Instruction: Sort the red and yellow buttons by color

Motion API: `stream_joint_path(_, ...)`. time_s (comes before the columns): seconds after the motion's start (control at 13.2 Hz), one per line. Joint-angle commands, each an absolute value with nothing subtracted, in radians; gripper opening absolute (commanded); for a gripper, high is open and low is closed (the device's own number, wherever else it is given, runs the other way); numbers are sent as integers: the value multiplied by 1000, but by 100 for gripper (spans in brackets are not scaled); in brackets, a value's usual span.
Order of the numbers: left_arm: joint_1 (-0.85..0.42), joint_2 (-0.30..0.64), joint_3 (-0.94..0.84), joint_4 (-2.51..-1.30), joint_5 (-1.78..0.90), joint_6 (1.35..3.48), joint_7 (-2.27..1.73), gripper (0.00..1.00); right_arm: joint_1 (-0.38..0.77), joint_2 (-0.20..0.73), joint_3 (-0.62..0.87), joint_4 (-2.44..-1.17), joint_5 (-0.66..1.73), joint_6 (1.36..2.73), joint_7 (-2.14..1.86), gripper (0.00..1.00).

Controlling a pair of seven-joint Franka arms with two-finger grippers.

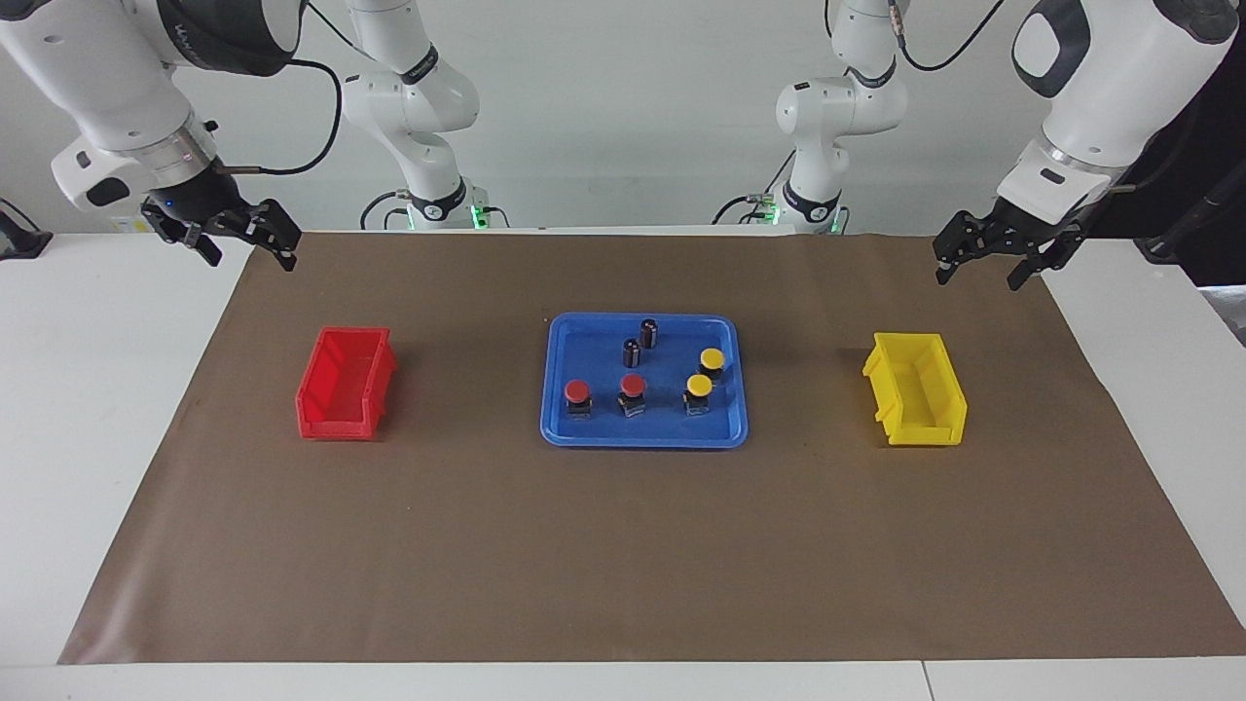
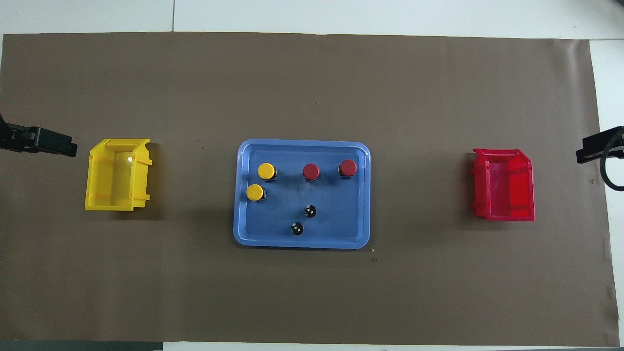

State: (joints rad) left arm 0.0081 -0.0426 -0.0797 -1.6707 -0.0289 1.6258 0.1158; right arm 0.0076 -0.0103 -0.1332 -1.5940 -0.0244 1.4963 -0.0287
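A brown mat (image 1: 623, 545) covers most of the table. The left arm (image 1: 1119, 88) slants down from above to the mat's corner at its own end, and its wrist bends so the left gripper (image 1: 983, 268) hangs over the mat's edge near the yellow bin (image 1: 915, 389). Its jaws are spread apart and hold nothing. The right arm (image 1: 117, 88) mirrors that pose at its own end, with the right gripper (image 1: 248, 248) over the mat's corner near the red bin (image 1: 346, 385), jaws likewise spread and holding nothing. Both arms wait, well apart from the tray.

The blue tray (image 1: 565, 428) lies in the middle of the mat, between the 2 bins. In it stand 4 buttons, all upright: 2 red buttons (image 1: 578, 392) side by side toward the red bin's end, and 2 yellow buttons (image 1: 699, 387) close together toward the yellow bin's end. 2 dark cylinders (image 1: 648, 333) stand in the tray nearer to the robots than the buttons.
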Motion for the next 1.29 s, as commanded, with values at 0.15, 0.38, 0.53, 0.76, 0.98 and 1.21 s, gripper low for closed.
stream_joint_path(0.15,17,-45,-81,-1657,-29,1601,83,100,6,-28,-132,-1614,-21,1505,-40,100)
stream_joint_path(0.38,17,-44,-81,-1657,-29,1603,72,100,5,-28,-132,-1614,-21,1506,-41,100)
stream_joint_path(0.53,14,-44,-81,-1657,-28,1605,17,100,11,-28,-130,-1614,-21,1506,-51,100)
stream_joint_path(0.76,11,-44,-83,-1657,-28,1614,21,100,47,-18,-130,-1603,-9,1512,-52,99)
stream_joint_path(0.98,17,-51,-81,-1666,-28,1603,17,100,104,61,-132,-1472,18,1479,-35,96)
stream_joint_path(1.21,0,-52,-89,-1667,-28,1598,12,100,192,272,-129,-1242,81,1437,82,96)
